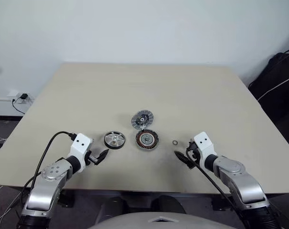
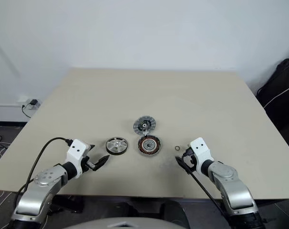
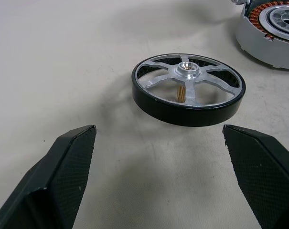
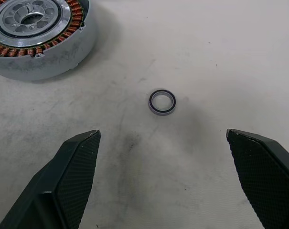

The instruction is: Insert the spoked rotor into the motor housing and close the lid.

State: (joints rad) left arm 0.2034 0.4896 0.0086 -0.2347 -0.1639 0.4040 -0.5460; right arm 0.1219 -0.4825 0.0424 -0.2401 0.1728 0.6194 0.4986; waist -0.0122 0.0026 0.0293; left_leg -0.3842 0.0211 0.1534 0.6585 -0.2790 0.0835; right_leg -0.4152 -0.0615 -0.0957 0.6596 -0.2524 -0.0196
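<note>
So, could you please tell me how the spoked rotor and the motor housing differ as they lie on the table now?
The spoked rotor has a black rim with open silver spokes; the motor housing shows a ring of coppery windings around a silver hub inside a grey wall. The spoked rotor lies toward the left claw, the motor housing further right. Both are round, lie flat on the table and are untouched.

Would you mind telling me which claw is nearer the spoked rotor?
Left. The left claw sits open just beside the spoked rotor; the right claw is beyond the motor housing.
</note>
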